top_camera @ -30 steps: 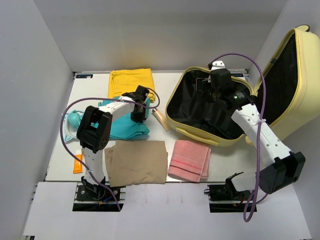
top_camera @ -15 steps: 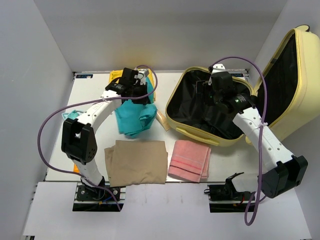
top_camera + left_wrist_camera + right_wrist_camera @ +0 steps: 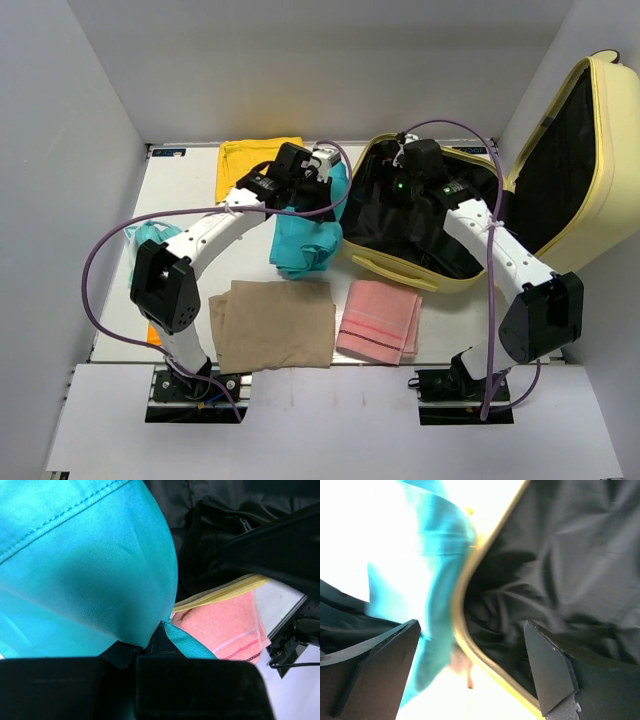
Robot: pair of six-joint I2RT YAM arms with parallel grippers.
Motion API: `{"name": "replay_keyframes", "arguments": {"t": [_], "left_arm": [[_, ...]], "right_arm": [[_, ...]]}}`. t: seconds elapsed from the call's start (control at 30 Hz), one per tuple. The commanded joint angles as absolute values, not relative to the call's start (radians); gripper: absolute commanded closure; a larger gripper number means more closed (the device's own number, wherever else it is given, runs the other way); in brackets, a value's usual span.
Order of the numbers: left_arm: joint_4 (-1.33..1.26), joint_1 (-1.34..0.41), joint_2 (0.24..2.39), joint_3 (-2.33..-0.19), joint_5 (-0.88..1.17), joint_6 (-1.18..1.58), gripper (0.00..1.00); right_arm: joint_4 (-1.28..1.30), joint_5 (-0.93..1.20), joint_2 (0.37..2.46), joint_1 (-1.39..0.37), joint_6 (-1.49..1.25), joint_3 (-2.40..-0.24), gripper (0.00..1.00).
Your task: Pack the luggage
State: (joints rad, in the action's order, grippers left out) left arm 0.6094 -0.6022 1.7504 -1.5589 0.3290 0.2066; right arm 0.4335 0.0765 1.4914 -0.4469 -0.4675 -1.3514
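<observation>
From above, the luggage [image 3: 395, 270] lies open at the upper right of the worktop [image 3: 185, 185], lid raised. The left claw [image 3: 318, 178] is clamped on a teal garment [image 3: 303, 238] that hangs just beside the rim. The right wrist view shows the right claw [image 3: 470, 625] spread wide and empty over the yellow rim and the black lining [image 3: 560, 555].

The luggage [image 3: 618, 140] at the right has a smooth, hard yellow shell, and its black lining [image 3: 385, 225] is thin, crinkly cloth. The teal cloth [image 3: 85, 570] looks smooth and a bit shiny, with a stitched seam. The pink towel [image 3: 378, 320] looks fuzzy. The tan cloth [image 3: 272, 325] is soft and matt.
</observation>
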Motion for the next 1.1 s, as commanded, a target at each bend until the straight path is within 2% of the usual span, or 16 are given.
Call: {"name": "replay_keyframes", "arguments": {"t": [0.0,0.3,0.6,0.73,0.93,1.0,1.03,1.07], "left_arm": [[0.520,-0.637,1.695,-1.566,0.370,0.192,1.00],[0.500,-0.666,1.701,-1.555,0.368,0.192,1.00],[0.505,-0.692,1.672,-1.536,0.384,0.144,1.00],[0.535,-0.709,1.689,-1.561,0.393,0.117,1.00],[0.557,-0.719,1.683,-1.574,0.402,0.084,1.00],[0.574,-0.719,1.692,-1.589,0.396,0.081,1.00],[0.580,-0.719,1.693,-1.606,0.388,0.081,1.00],[0.587,-0.722,1.695,-1.608,0.391,0.078,1.00]], "right_arm": [[0.242,0.193,1.466,-0.442,-0.604,-1.318,0.10],[0.225,0.314,1.537,-0.442,-0.689,-1.321,0.10],[0.198,0.322,1.643,-0.451,-0.678,-1.328,0.10],[0.077,0.411,1.689,-0.454,-0.687,-1.318,0.10],[0.051,0.535,1.753,-0.456,-0.664,-1.360,0.10],[0.075,0.555,1.779,-0.454,-0.660,-1.377,0.26],[0.083,0.564,1.793,-0.459,-0.660,-1.391,0.37],[0.090,0.583,1.796,-0.456,-0.664,-1.400,0.53]]}}
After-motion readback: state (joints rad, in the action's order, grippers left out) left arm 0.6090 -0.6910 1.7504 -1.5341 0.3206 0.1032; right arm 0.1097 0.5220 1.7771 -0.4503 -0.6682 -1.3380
